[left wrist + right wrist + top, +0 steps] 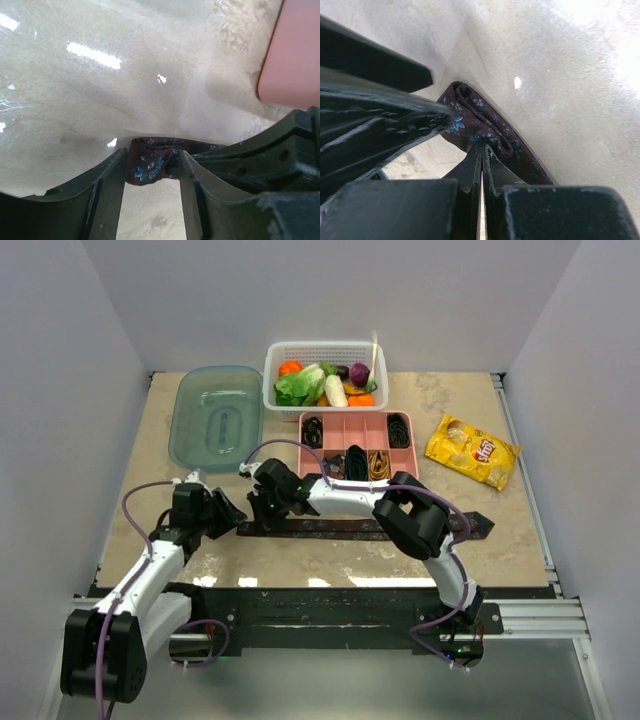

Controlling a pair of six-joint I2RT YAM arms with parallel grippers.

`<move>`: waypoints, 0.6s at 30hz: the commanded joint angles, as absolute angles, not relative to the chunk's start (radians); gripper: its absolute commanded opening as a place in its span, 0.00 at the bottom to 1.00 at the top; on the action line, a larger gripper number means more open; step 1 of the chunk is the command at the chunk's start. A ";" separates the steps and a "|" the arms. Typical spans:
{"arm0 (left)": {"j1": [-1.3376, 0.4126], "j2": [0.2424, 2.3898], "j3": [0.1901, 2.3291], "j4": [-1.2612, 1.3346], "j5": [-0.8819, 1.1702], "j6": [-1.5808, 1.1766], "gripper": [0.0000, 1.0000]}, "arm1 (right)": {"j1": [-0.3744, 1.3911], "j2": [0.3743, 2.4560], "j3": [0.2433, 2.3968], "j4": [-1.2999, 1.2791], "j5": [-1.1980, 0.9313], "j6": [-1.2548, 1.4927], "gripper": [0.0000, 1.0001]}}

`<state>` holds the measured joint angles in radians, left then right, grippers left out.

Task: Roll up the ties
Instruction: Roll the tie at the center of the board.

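Folded end of the maroon floral tie (479, 114): right fingers (469, 172) pinch it closed; left fingers (107, 200) stand parted around it.

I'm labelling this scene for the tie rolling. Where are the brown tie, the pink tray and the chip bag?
brown tie (320, 530), top view, flat stretch between the arms.
pink tray (350, 430), top view, an empty compartment.
chip bag (472, 450), top view, its middle.

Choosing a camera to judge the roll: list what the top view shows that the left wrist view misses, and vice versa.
Only top: the tie stretched across the table, the vegetable basket, the chip bag. Only left wrist: blue flower print on the folded tie end, between the parted jaws of the left claw. Both: tie, pink tray, table.
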<state>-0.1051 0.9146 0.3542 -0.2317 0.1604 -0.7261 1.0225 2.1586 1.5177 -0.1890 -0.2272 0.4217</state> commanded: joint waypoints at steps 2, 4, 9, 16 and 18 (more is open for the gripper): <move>-0.097 0.965 0.290 -0.094 0.196 -0.755 0.47 | 1.023 2.201 1.568 -0.287 -0.270 0.368 0.00; -0.097 0.968 0.282 -0.084 0.196 -0.756 0.45 | 1.019 2.203 1.568 -0.293 -0.275 0.362 0.00; -0.097 0.924 0.252 -0.061 0.193 -0.752 0.43 | 1.005 2.206 1.569 -0.302 -0.290 0.360 0.00; -0.097 0.917 0.219 -0.026 0.219 -0.772 0.37 | 0.980 2.218 1.575 -0.305 -0.321 0.359 0.00; -0.097 0.936 0.216 -0.015 0.232 -0.773 0.36 | 0.974 2.220 1.577 -0.305 -0.330 0.360 0.00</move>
<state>-0.1047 0.9169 0.2295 -0.0853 0.1932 -0.7506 0.9909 2.1868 1.5631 -0.2481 -0.3172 0.3840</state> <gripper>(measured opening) 0.371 0.007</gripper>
